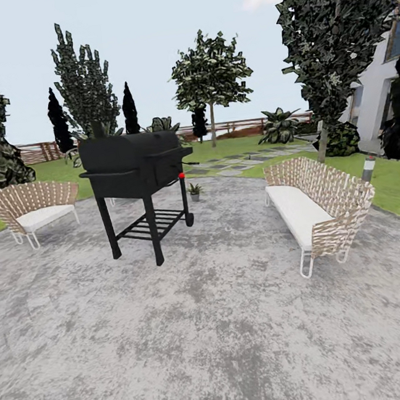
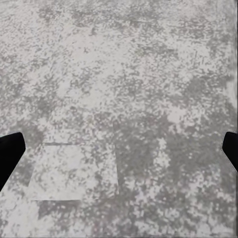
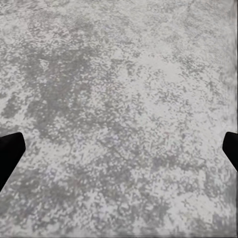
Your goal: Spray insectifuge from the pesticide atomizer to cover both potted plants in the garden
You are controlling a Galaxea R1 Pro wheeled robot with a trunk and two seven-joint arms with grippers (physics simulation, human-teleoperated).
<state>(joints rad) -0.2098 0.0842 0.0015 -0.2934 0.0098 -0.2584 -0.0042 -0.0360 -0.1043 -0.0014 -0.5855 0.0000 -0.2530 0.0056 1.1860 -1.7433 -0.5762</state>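
Nearest of all, mottled grey paving is seen beneath both wrist cameras. In the left wrist view the left gripper (image 2: 119, 151) is shown by two dark fingertips (image 2: 10, 153) set at opposite edges of the picture, spread wide with nothing between them; a paler square patch (image 2: 74, 171) is marked on the paving below. In the right wrist view the right gripper (image 3: 119, 151) is presented likewise, its dark fingertips (image 3: 10, 151) wide apart and empty over the paving.

In the head view the round grey patio (image 1: 214, 322) is spread across the foreground. On it a black barbecue grill (image 1: 136, 170) is stood on four legs, lid closed, so its inside is hidden. A small red-topped object (image 1: 181, 176) is seen at the grill's right side, by its side shelf; it may be the pesticide atomizer, but too little is resolved to be sure. Just beyond the grill, one potted plant (image 1: 194, 191) is set on the paving, a small green rosette held in a tiny grey pot. Leaves (image 1: 100, 129) are visible over the grill's lid, their base being hidden.

A woven chair (image 1: 32, 208) with a white cushion is placed at the left, and a woven bench (image 1: 316, 208) at the right. Beyond, lawn (image 1: 231, 150), stepping stones (image 1: 245, 159), a wooden slat fence (image 1: 39, 152) and dark trees (image 1: 209, 74) are seen. A white house (image 1: 377, 96) is cut off at the right edge.
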